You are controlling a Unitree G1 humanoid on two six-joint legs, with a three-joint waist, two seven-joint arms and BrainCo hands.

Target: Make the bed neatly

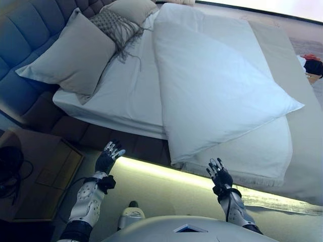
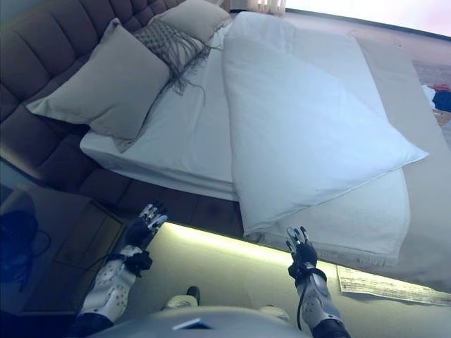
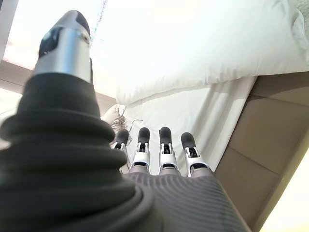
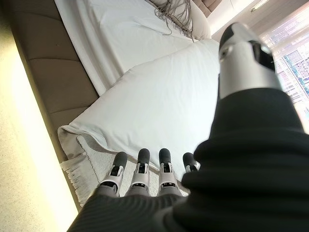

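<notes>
A white duvet (image 1: 217,85) lies skewed over the bed, with one corner folded toward the near side and another pointing right. Under it, a cream fringed blanket (image 1: 262,151) hangs over the near edge. The bare white sheet (image 1: 128,85) shows toward the head. A large grey pillow (image 1: 75,55), a fringed cushion (image 1: 113,25) and a second pillow (image 1: 133,9) lean on the tufted headboard (image 1: 25,25). My left hand (image 1: 107,157) hovers open by the brown bed frame (image 1: 141,146), touching nothing. My right hand (image 1: 220,176) is open just short of the duvet's near corner (image 4: 164,101).
A wooden nightstand (image 1: 35,171) stands left of me, next to the headboard. A lit strip runs along the floor under the bed frame. A patterned rug lies on the floor at right. Red and dark items (image 1: 313,65) sit beyond the bed's far right.
</notes>
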